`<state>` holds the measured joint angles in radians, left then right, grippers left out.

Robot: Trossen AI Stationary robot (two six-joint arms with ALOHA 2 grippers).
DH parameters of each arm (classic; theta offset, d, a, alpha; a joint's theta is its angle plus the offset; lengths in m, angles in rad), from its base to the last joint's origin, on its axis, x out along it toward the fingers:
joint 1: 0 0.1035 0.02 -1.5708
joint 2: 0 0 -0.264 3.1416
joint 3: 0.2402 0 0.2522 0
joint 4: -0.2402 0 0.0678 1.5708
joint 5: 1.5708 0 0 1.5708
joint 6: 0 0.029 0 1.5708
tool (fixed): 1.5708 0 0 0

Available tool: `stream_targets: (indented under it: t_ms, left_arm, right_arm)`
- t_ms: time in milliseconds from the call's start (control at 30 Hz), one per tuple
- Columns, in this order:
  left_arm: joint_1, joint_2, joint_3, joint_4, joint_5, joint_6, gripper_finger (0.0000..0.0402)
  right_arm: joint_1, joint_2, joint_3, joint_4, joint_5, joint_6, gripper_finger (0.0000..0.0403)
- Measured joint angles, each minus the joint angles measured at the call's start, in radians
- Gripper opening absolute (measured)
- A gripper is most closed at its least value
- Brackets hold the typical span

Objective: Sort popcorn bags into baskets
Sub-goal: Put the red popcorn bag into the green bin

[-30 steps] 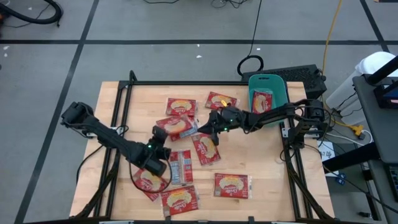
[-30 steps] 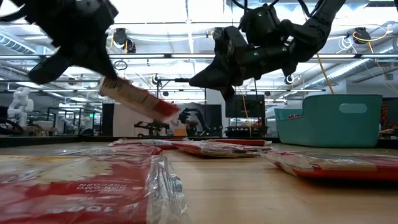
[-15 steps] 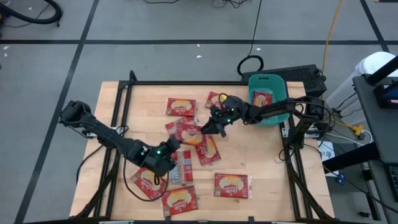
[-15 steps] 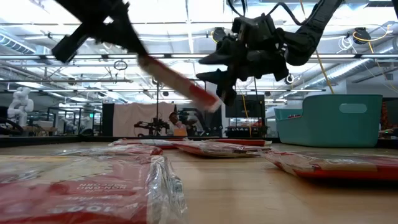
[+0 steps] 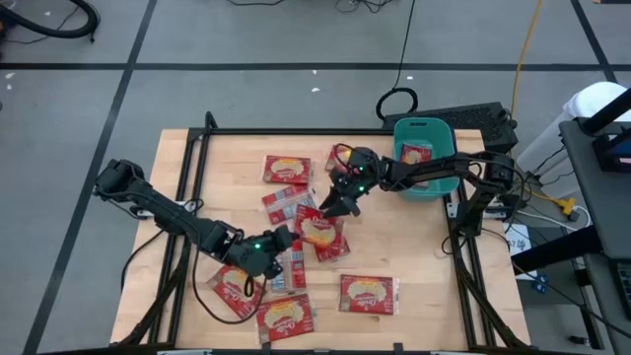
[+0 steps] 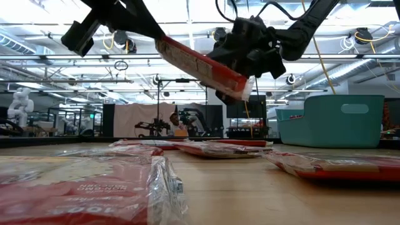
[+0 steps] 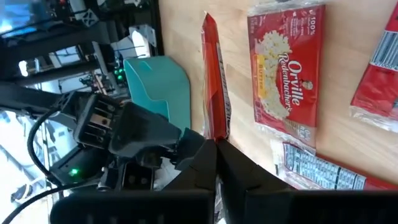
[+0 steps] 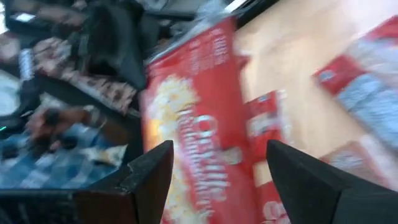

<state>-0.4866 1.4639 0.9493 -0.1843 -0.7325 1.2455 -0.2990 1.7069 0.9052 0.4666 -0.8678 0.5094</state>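
My left gripper (image 5: 284, 240) is shut on a red popcorn bag (image 5: 314, 225), which it holds up over the middle of the table. In the low view the bag (image 6: 203, 65) slants down from my left gripper (image 6: 134, 22) to my right gripper (image 6: 240, 69). My right gripper (image 5: 335, 204) is open. Its fingers (image 8: 149, 177) stand on either side of the bag's free end (image 8: 199, 130), and I cannot tell whether they touch it. The teal basket (image 5: 441, 148) stands at the far right with one bag (image 5: 415, 155) inside. My left gripper pinches the bag's one short end (image 7: 216, 134) between its two fingers. They come from the table's left, slanting down, along the bag's length. The bag is lifted clear of the table and sticks out beyond the fingers toward my right gripper.
Several more bags lie flat on the wood: one far (image 5: 286, 170), one near right (image 5: 367, 294), two at the near edge (image 5: 285, 316), and two with their silver side up (image 5: 292, 266). A black frame rail (image 5: 187, 187) runs along the left.
My left gripper has risen, rolled and gone toward the table's right with the bag. The bag's free end has swung up to my right gripper. My right gripper has turned and opened around that end.
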Motion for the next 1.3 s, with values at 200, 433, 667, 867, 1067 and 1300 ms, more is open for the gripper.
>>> stream_targets:
  t_ms: [200,433,667,867,1067,1300]
  left_arm:
    - [0.005,0.0,0.0,0.042,0.002,0.033,0.0009]
    - [0.009,0.0,0.0,0.066,0.001,0.024,0.0013]
    - [0.033,0.0,0.0,-0.001,-0.046,-0.033,0.0004]
    - [0.05,0.0,0.0,-0.004,-0.163,-0.192,0.0049]
    - [0.061,0.0,0.0,-0.03,-0.351,-0.529,0.0153]
    - [0.102,0.0,0.0,-0.169,-0.491,-0.976,0.0236]
  right_arm:
    - [0.02,0.0,0.001,-0.008,-0.058,-0.024,0.0242]
    - [0.046,0.0,0.001,-0.009,-0.056,-0.085,0.0222]
    - [0.049,0.0,0.001,-0.005,-0.075,-0.125,0.0114]
    - [0.03,0.0,0.001,0.003,-0.073,-0.103,0.0014]
    - [0.013,-0.074,0.001,-0.079,0.04,-0.082,0.0042]
    - [-0.037,-0.328,0.001,-0.465,0.341,-0.211,0.0019]
